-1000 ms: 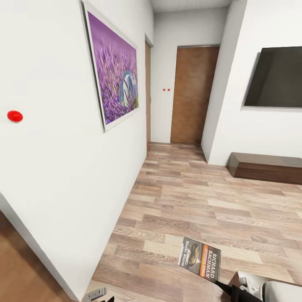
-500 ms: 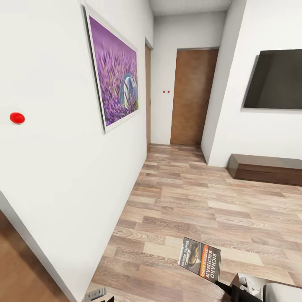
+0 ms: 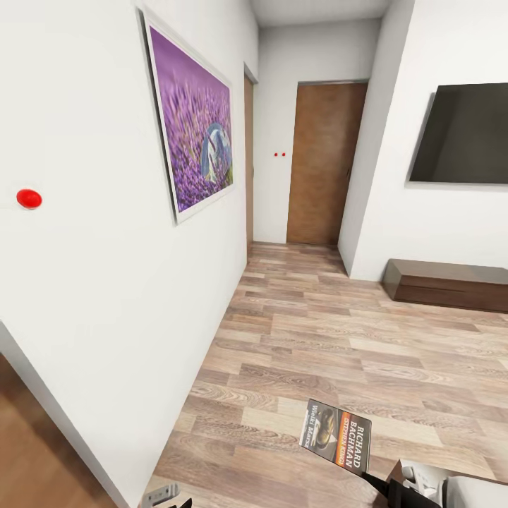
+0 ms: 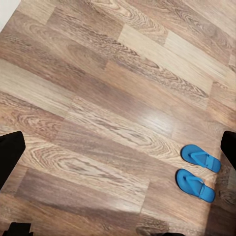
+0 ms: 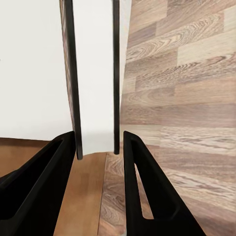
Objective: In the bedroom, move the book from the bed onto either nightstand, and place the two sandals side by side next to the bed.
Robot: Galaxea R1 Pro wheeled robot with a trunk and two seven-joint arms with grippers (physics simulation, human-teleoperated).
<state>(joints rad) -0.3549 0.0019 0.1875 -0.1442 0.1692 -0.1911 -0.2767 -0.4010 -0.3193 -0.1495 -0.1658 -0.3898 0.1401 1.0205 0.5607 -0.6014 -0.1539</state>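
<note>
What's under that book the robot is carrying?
Under the book, held up by the right gripper, there is only bare wood floor. The small patch of planks straight beneath its cover is hidden.

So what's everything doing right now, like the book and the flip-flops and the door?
Book: held off the floor in the right hand.
Sandals: flat on the floor, side by side.
Door: shut.
TV: screen dark.
Left hand: open, empty.

My left hand (image 3: 166, 496) cropped by the bottom edge, television (image 3: 462, 132) and low cabinet (image 3: 448, 282) cut at right edge
</note>
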